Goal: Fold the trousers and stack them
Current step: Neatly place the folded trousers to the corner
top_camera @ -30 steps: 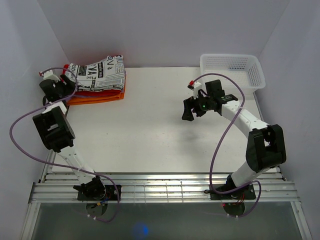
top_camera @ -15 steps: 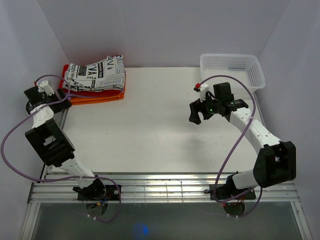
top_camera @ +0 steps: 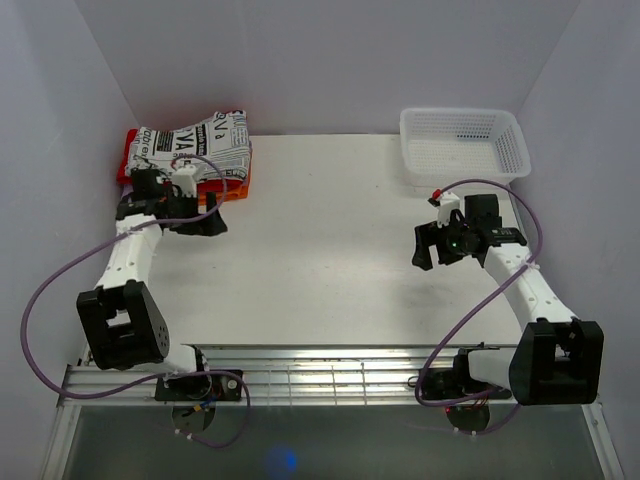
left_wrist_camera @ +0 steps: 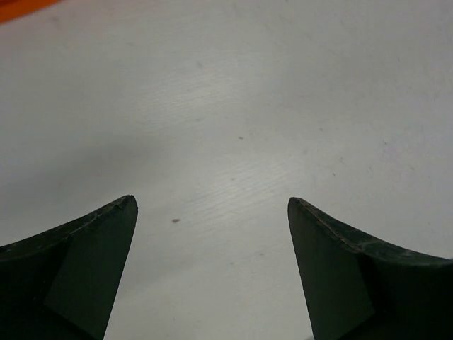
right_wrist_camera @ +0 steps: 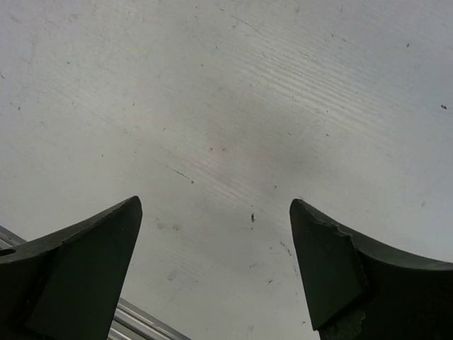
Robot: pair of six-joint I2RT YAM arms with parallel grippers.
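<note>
The trousers [top_camera: 200,145], white with black newspaper print, lie folded on top of a stack of red and orange cloths [top_camera: 232,188] at the table's far left corner. My left gripper [top_camera: 210,222] is open and empty over bare table just in front of that stack; its wrist view shows only table between the jaws [left_wrist_camera: 212,205] and a sliver of orange cloth [left_wrist_camera: 21,8]. My right gripper [top_camera: 422,252] is open and empty above bare table at the right [right_wrist_camera: 216,205], far from the trousers.
A white plastic basket [top_camera: 465,143] stands at the far right corner. Purple cables loop from both arms. The metal rail [top_camera: 320,380] of the table's near edge shows in the right wrist view [right_wrist_camera: 141,319] too.
The left arm swung from beside the stack at the far left out over the table in front of it. The right arm drew back toward the right and nearer.
</note>
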